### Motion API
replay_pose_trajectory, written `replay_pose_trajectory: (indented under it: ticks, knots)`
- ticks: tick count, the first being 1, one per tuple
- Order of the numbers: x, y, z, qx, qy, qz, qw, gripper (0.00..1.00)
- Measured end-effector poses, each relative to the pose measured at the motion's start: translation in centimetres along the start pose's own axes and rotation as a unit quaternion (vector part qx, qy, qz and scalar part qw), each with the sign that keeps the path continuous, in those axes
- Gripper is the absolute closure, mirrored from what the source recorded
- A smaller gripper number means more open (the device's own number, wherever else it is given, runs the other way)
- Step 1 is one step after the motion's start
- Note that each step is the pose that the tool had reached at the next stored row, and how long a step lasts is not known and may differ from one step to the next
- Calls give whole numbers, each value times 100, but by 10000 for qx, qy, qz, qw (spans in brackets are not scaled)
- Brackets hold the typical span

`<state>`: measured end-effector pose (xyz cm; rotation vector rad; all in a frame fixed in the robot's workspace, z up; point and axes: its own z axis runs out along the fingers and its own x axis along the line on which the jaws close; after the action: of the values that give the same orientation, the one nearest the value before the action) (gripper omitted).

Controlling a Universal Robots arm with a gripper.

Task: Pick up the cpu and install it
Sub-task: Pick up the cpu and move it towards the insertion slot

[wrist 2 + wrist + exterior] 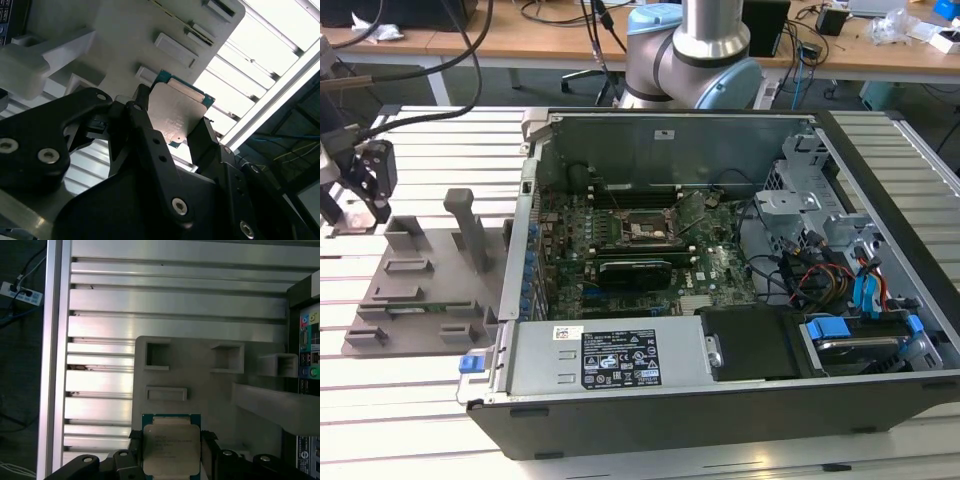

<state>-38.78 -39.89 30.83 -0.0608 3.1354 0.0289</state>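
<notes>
In the exterior view, your gripper (370,180) hangs at the exterior view's left, above the grey holder tray (420,290). It is well apart from the open computer case (770,410) and its socket (635,232).

In the second wrist view, the cpu (177,117) sits between the two black fingers (145,131), which are closed on its opposite edges. I judge this hold as thin: a jolt on the way could tilt or drop the chip.

In the first wrist view, the cpu (171,449) lies flat over the tray, metal plate toward the camera. It is almost square, so no long axis is clear.
</notes>
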Motion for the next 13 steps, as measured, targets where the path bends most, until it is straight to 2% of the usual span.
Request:
replay_pose_trajectory:
  ticks: [13]
  knots:
    - [-1, 2, -96, 0, 0, 0, 10000, 45]
